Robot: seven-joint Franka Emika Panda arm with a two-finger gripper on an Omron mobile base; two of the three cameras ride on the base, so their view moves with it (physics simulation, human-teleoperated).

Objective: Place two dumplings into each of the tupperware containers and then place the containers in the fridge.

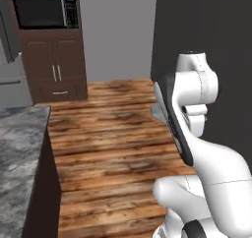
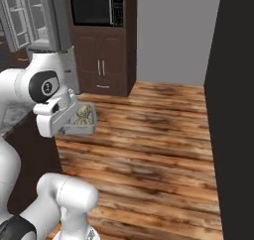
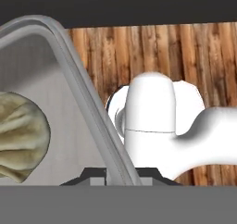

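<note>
Pincers of the end effector (image 3: 121, 177) sit pressed together on the rim of a tupperware container (image 2: 79, 127), carried in mid-air above the wooden floor (image 2: 149, 150). Inside the container lie pale dumplings (image 2: 83, 116), one (image 3: 18, 140) bulging close against its grey wall. Behind the container stands a dark cabinet (image 2: 101, 70) with a black microwave (image 2: 94, 10) set into its top. To the left of the container, a grey stone counter (image 1: 19, 153) runs along the floor's edge, the open fridge (image 2: 27, 18) beyond it.
</note>
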